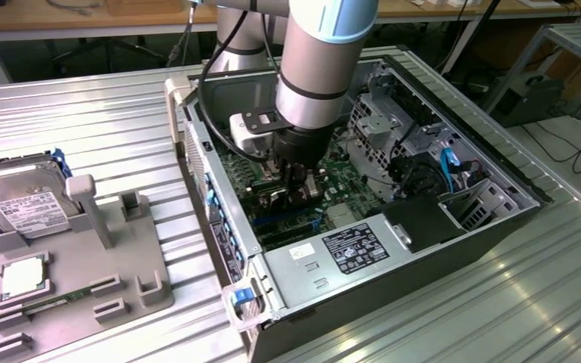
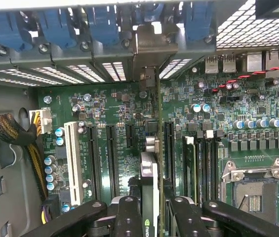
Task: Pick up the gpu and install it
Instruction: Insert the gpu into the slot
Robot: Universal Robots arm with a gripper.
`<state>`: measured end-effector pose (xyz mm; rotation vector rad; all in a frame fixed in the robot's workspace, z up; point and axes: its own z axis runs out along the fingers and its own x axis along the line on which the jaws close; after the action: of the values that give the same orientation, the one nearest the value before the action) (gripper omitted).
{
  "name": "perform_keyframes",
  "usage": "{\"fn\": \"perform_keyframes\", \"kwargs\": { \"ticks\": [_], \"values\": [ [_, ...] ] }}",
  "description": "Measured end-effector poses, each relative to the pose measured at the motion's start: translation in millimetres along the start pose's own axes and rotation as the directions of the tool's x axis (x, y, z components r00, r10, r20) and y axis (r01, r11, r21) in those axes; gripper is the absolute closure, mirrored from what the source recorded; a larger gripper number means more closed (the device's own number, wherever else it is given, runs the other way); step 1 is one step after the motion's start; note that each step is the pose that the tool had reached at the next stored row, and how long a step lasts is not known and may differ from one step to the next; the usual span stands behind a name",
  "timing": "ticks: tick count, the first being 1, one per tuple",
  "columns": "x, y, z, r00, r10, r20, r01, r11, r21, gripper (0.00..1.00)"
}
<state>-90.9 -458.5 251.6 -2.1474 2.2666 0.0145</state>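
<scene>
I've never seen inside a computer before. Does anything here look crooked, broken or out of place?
Nothing stands out. The gripper holds the gpu upright and edge-on over the motherboard inside the open case. The hard drive sits in its grey holder outside.

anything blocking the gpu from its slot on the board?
Nothing visible. The end effector grips the gpu edge-on over the motherboard, its metal bracket lined up at the case's rear openings. No cable or part crosses beneath the card.
</scene>
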Motion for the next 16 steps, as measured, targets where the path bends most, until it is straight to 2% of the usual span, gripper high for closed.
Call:
{"fn": "perform_keyframes", "kwargs": {
  "ticks": [16],
  "values": [
    [0.1, -1.3, -4.7, 1.0000, 0.000, -0.0001, 0.000, 1.0000, 0.0000, 0.73]
  ]
}}
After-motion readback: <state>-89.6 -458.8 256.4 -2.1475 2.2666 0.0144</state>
